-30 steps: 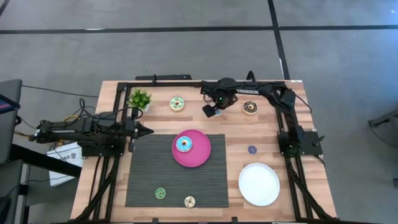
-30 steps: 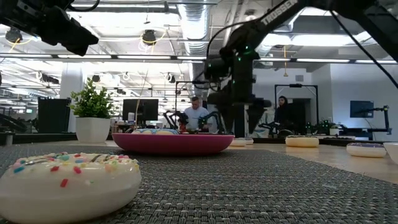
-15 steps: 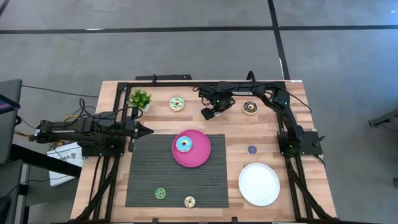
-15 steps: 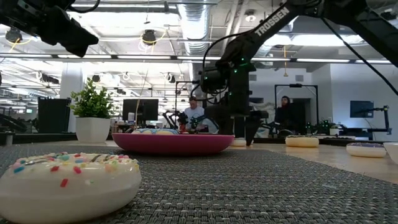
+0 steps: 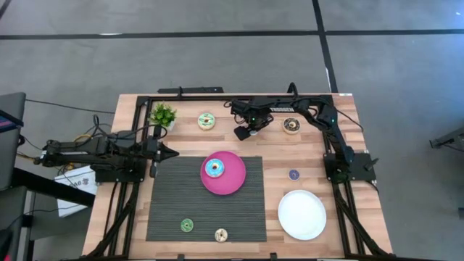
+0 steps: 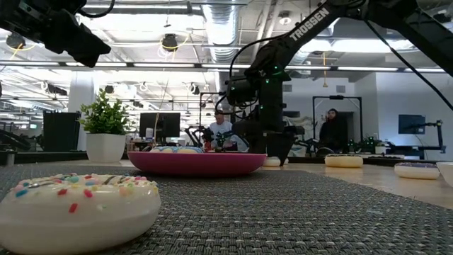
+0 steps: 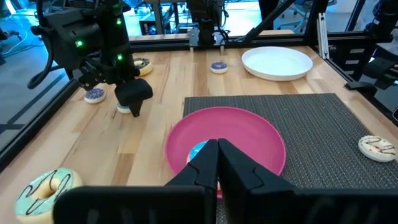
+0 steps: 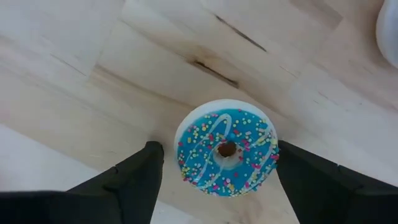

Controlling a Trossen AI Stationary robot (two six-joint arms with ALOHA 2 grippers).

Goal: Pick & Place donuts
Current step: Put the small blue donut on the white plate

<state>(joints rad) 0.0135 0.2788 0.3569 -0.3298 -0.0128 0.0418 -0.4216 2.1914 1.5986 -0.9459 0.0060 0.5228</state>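
Note:
A blue-iced donut with sprinkles (image 8: 227, 151) lies flat on the bare wood at the far middle of the table. My right gripper (image 8: 219, 148) points straight down over it, open, with one finger (image 8: 134, 180) on each side of the ring, close to its rim. In the high view that gripper (image 5: 246, 131) hides the donut. Another blue donut (image 5: 214, 169) lies on the pink plate (image 5: 232, 183). My left gripper (image 5: 174, 152) waits shut above the table's left edge.
Loose donuts lie around: a cream-green one (image 5: 206, 120), a chocolate one (image 5: 291, 125), a purple one (image 5: 293, 175), a green one (image 5: 187, 225) and a cream one (image 5: 221, 235) on the dark mat (image 5: 174, 196). A white plate (image 5: 301, 214) sits near right, a potted plant (image 5: 163, 114) far left.
My right gripper has come down toward the table until its fingers stand around the blue donut, still pointing straight down. The donut has stayed where it was.

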